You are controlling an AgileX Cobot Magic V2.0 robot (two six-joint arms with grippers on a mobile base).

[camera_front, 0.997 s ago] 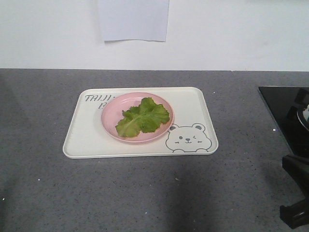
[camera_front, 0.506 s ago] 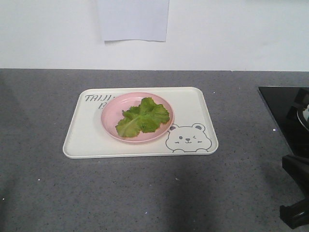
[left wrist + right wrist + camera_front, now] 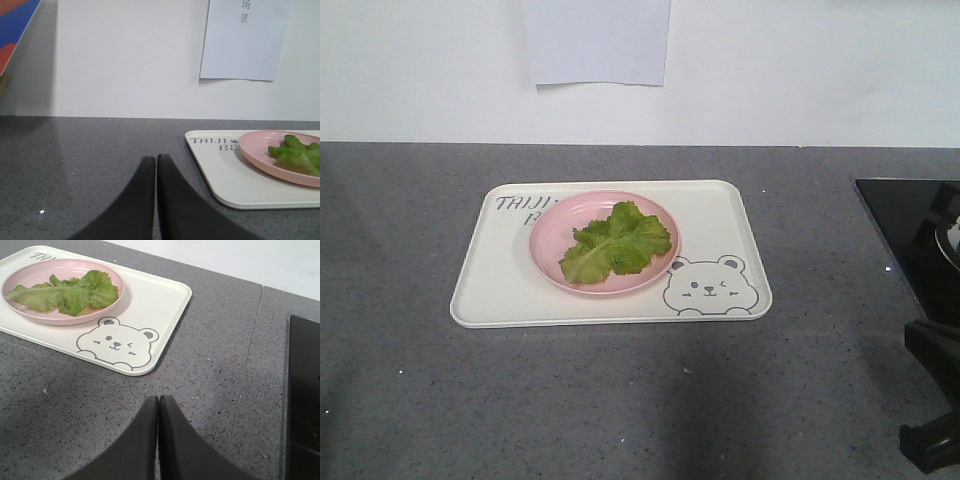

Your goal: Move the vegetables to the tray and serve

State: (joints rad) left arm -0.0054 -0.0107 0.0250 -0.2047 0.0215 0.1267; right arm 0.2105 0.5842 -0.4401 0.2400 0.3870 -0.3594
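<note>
I am looking at the vegetables (image 3: 617, 241), which are lying on the pink plate (image 3: 552, 233), and the plate is sitting on the tray (image 3: 715, 225) in the middle of the grey table (image 3: 620, 400). The leaves are resting inside the plate's rim, not touching the tray's own surface, so I am judging the transfer part as done in the sense that the greens are already aboard the tray, carried by the plate. What is remaining, as I read it, is the serving: taking hold of the tray and bringing it forward. My left gripper (image 3: 155, 162) is hovering low over bare table to the left of the tray, its two fingers pressed together with nothing between them. My right gripper (image 3: 159, 402) is likewise clenched empty, hanging over the table well off to the right of the tray. Neither is touching the tray. In the front view only a dark bit of my right arm is showing at the lower right edge, beside what is probably a black cooktop (image 3: 905, 230), though I cannot be sure from this angle.
</note>
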